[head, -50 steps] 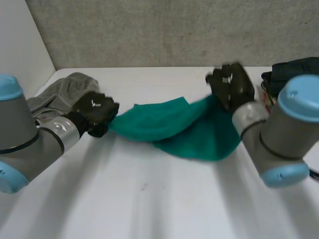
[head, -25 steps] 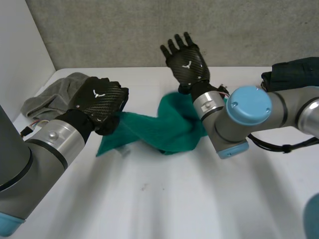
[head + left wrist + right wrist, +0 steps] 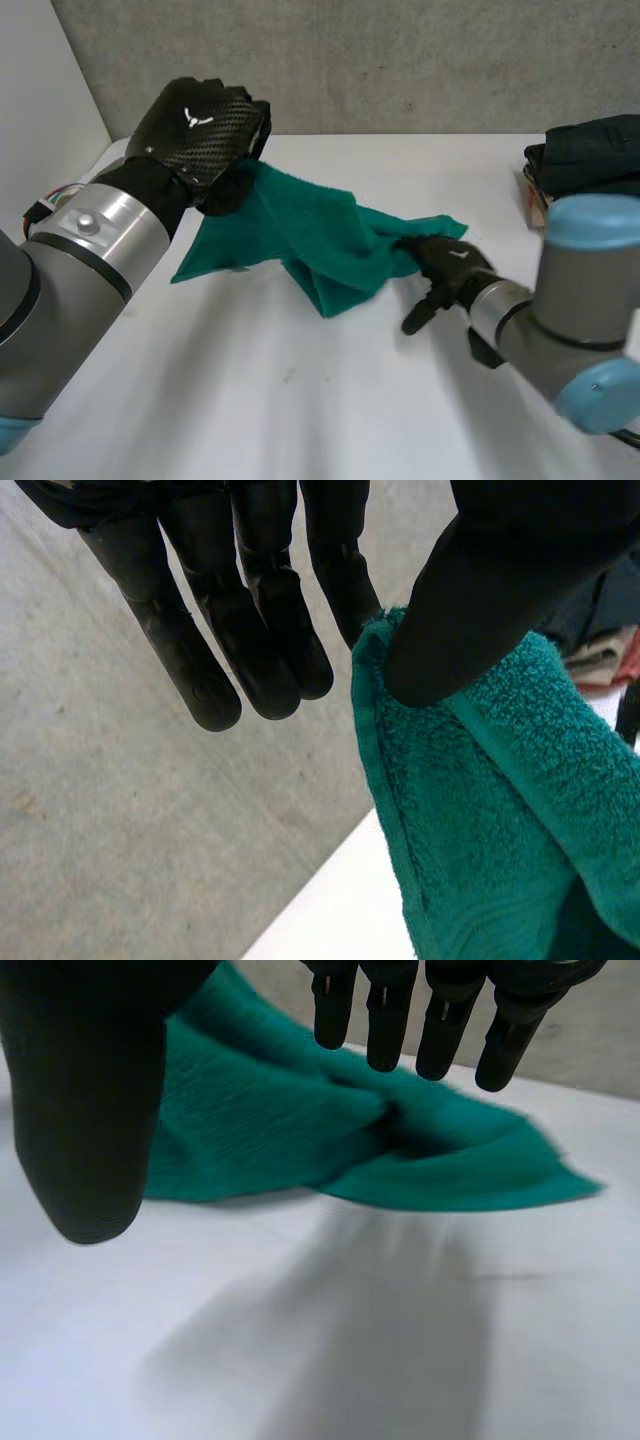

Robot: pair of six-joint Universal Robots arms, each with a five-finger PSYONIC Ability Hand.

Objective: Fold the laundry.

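At mid-bench (image 3: 300,420) | towel (image 3: 310,240), green, slopes from its high 10 o'clock corner down to a crumpled end on the bench at 3 o'clock | left hand (image 3: 200,135) pinches that high corner's hem between thumb and a finger | right hand (image 3: 447,268) low at the towel's 3 o'clock end, fingers loose, holding nothing | dark clothes pile (image 3: 590,160) at the bench's 2 o'clock

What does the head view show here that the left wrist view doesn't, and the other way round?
The head view adds the right robot hand, open, beside the low end of the green towel, which drapes down to the table. The left wrist view adds the grip close up: the left robot hand pinches the towel's hemmed edge between its thumb and a finger. Both share that hand holding the towel, and the grey wall.
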